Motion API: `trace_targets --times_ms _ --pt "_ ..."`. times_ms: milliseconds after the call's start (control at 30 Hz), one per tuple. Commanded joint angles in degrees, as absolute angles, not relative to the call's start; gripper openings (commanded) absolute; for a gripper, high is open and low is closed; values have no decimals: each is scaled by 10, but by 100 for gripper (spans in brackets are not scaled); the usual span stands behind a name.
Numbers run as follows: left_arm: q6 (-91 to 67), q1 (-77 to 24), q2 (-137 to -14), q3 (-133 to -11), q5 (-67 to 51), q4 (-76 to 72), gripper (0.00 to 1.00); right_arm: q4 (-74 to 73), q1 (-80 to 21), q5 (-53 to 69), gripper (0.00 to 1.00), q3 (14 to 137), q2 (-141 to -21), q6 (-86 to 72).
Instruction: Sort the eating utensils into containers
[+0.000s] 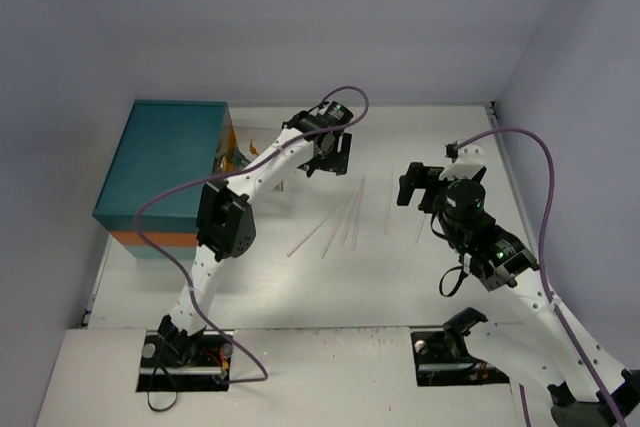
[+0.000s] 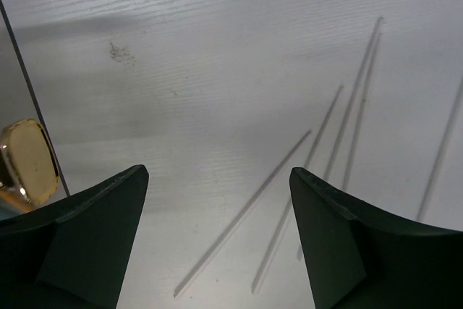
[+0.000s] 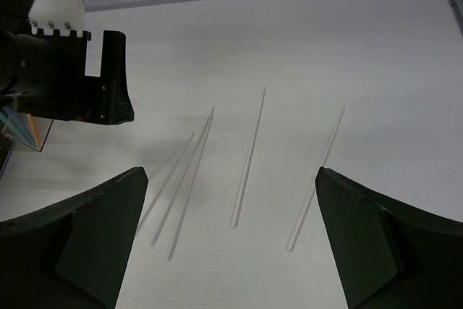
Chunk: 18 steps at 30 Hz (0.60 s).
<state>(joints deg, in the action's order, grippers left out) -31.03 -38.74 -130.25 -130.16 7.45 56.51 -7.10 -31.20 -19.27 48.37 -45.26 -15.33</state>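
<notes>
Several thin pale chopsticks (image 1: 343, 215) lie loose on the white table. In the left wrist view a few of them (image 2: 246, 211) run between and past my left gripper (image 2: 218, 172), which hovers open and empty above them. My right gripper (image 3: 230, 173) is open too, with nothing in it. One chopstick (image 3: 248, 157) lies between its fingers, another (image 3: 316, 179) lies by the right finger, and a fanned group (image 3: 184, 179) lies to the left. The teal chest (image 1: 165, 172) with an orange band stands at the far left. Orange and blue utensil bits (image 1: 235, 152) show at its front.
The gold end (image 2: 29, 161) of a utensil shows at the left edge of the left wrist view. The left gripper's black body (image 3: 79, 70) hangs above the table ahead of the right gripper. Pale walls close in the table at the back and on both sides.
</notes>
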Motion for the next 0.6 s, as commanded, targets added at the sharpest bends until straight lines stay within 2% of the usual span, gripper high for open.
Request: trace_targets --times_ms 0,300,567 --pt "-313 -367 -1288 -1325 132 563 77 -92 -312 -208 100 477 -425 -170" --pt "-309 -322 -1244 -1265 215 563 77 -112 -312 -203 100 462 -392 -178" --pt "-306 -281 -1214 -1202 235 562 77 -111 -312 -205 100 458 -409 -181"
